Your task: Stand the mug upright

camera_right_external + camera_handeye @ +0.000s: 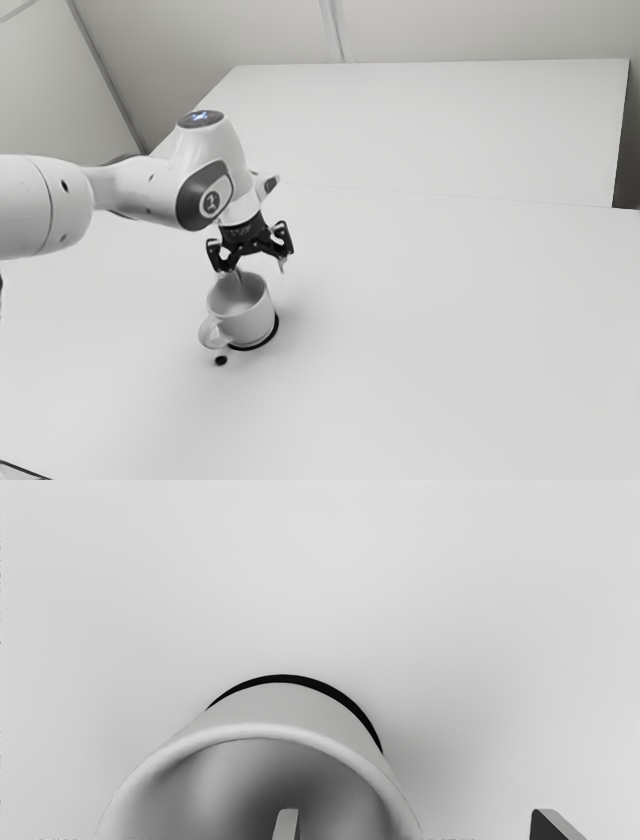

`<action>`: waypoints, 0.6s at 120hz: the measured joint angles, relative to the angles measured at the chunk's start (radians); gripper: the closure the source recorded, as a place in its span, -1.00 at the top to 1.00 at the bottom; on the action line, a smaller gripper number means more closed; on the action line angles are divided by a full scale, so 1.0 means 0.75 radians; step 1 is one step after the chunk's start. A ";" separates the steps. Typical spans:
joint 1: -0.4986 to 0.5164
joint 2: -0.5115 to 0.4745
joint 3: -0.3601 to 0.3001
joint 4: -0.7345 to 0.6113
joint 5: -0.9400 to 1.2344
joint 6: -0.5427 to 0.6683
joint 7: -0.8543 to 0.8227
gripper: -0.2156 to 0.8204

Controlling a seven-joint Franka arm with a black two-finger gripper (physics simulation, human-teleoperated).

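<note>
Mug [246,326] upright on the table [420,330].
Fingers [282,266] wide apart, gripping nothing (one at the mug's open mouth, one outside it).

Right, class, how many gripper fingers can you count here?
2: one finger at the open mouth of the mug, the other finger outside it, beyond the rim.

mug [270,705]: open mouth toward camera, pale rim | black band [320,684] curving along its base, on pale surface [320,580] | tool [260,270]: fingers apart, one before the mouth, one outside the rim
</note>
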 joint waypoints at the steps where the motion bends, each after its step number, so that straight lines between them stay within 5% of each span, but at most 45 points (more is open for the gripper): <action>1: 0.000 -0.003 0.000 0.002 0.000 -0.003 0.000 0.37; 16: 0.000 -0.050 0.000 0.043 -0.001 -0.067 0.010 0.46; 40: 0.026 -0.088 -0.004 0.359 0.016 -0.327 0.165 0.54; 54: 0.237 -0.116 -0.184 0.479 0.057 -0.485 0.274 0.56; 72: 0.329 -0.161 -0.225 0.549 0.075 -0.595 0.407 0.57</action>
